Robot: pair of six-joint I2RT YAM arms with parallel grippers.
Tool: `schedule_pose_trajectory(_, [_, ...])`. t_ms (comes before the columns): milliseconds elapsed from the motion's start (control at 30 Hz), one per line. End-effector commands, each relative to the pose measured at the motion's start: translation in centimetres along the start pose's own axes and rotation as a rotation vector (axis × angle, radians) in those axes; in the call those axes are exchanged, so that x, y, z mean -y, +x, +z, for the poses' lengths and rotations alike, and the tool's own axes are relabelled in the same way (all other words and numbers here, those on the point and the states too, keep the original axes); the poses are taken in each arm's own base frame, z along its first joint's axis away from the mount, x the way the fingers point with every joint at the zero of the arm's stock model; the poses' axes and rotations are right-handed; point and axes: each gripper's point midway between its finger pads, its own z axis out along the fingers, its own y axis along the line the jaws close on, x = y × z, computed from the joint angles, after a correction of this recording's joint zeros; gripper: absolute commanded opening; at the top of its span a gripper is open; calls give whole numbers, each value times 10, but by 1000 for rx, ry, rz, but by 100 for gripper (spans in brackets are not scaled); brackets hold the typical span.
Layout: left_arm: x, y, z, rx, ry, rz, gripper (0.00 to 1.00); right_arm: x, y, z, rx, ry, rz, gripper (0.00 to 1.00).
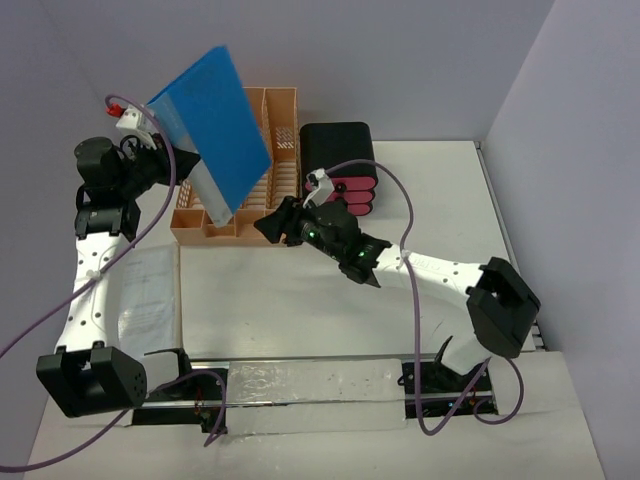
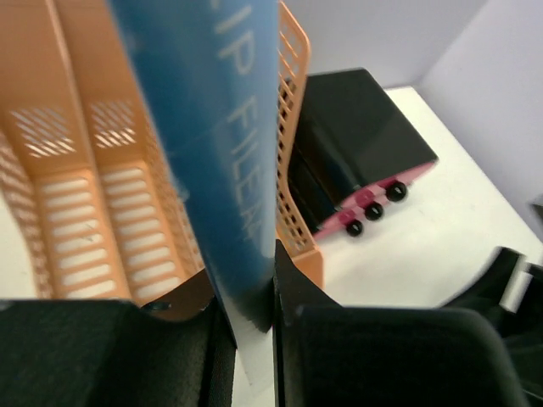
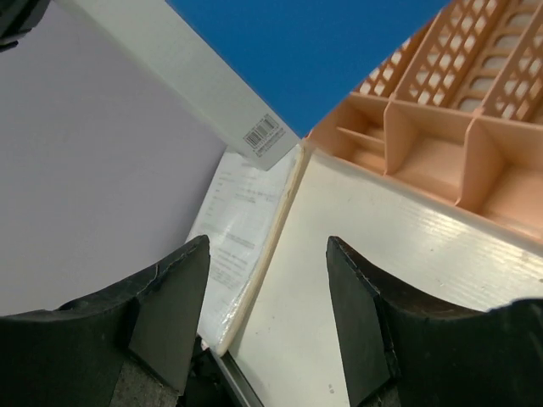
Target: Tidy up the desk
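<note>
Left gripper (image 2: 242,288): closest to the lens in its own wrist view, where we see both black fingers (image 2: 356,348) clamped on the lower edge of the blue file (image 2: 212,127).
desk (image 1: 300,310): white tabletop under both arms, running from their bases to the far wall; only the top view gives us its whole extent.
peach rack (image 1: 284,150): at the desk's far edge, left of centre.
blue file: held up and tilted over the peach rack's left half; we cannot tell whether its low corner touches. Its white lettering shows only in the left wrist view.
drawer box (image 1: 338,145): black with pink fronts, just right of the peach rack; its three black knobs (image 2: 374,209) we get only from the left wrist.
printed sheet (image 1: 145,300): flat on the desk's left side.
right gripper (image 3: 265,254): jaws apart, nothing between them, hovering over the peach rack's front right corner.
barcode label (image 3: 263,134): on the blue file's white edge, seen from the right wrist alone.
</note>
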Motion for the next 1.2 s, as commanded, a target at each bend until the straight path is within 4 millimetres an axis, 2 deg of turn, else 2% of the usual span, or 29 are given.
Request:
schedule_pose_trajectory(0, [3,-62,-19,155,-95,213,0,-17,-37,-19,96,5,-87,65])
schedule_pose_trajectory(300, [-20,-104,-53,291,-346,346,0,-4,-53,-41,174,73,-130,65])
schedule_pose_trajectory(500, [-24,-121,-72,354,-437,442,0,8,-58,-53,212,118,-157,65])
schedule_pose_trajectory(567, [-26,-123,-73,377,-444,466,0,12,-60,-56,223,133,-165,65])
schedule_pose_trajectory(767, [-45,-118,-58,363,-475,469,0,21,-61,-62,235,168,-185,65])
schedule_pose_trajectory(1067, [-55,-116,-26,386,-410,449,0,33,-67,-74,264,229,-215,66])
schedule_pose_trajectory(1167, [-61,-107,-10,391,-372,436,0,39,-68,-80,271,258,-225,66])
